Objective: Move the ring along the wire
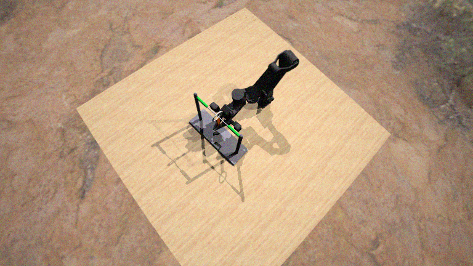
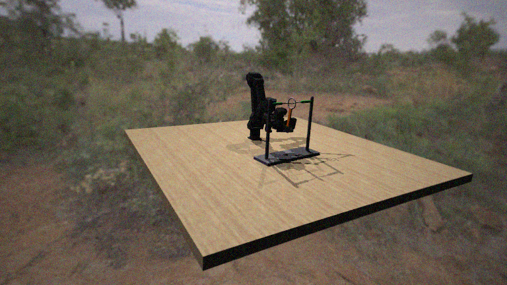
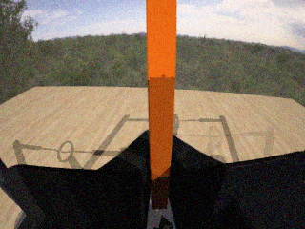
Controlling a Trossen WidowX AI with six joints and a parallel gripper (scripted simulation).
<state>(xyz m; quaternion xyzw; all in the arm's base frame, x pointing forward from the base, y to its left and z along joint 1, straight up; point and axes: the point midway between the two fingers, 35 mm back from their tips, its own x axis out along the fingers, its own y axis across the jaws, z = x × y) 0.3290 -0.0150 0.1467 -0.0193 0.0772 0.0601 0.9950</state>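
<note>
The ring [image 1: 216, 113] [image 2: 291, 97] is around the thin grey middle of the wire, between the two green parts. The exterior view shows the wire passing through its opening; whether they touch is too small to tell. One green part [image 1: 202, 101] [image 2: 277, 103] is by the left post [image 1: 199, 112] [image 2: 267, 136], the other [image 1: 234, 130] [image 2: 305, 101] by the right post [image 1: 238, 145] [image 2: 309, 125]. The orange handle [image 1: 218, 120] [image 2: 289, 116] [image 3: 162, 43] hangs below the ring, nearly upright. My gripper [image 1: 216, 126] [image 2: 289, 126] [image 3: 154, 135] is shut on its lower part, below the wire.
The dark base plate [image 1: 243, 151] [image 2: 261, 159] lies under the wire and joins both posts. It stands on the wooden table [image 1: 313, 165] [image 2: 232, 207]. My arm [image 1: 266, 82] [image 2: 257, 99] reaches in from the side behind the wire in the exterior view. Shadows fall across the table.
</note>
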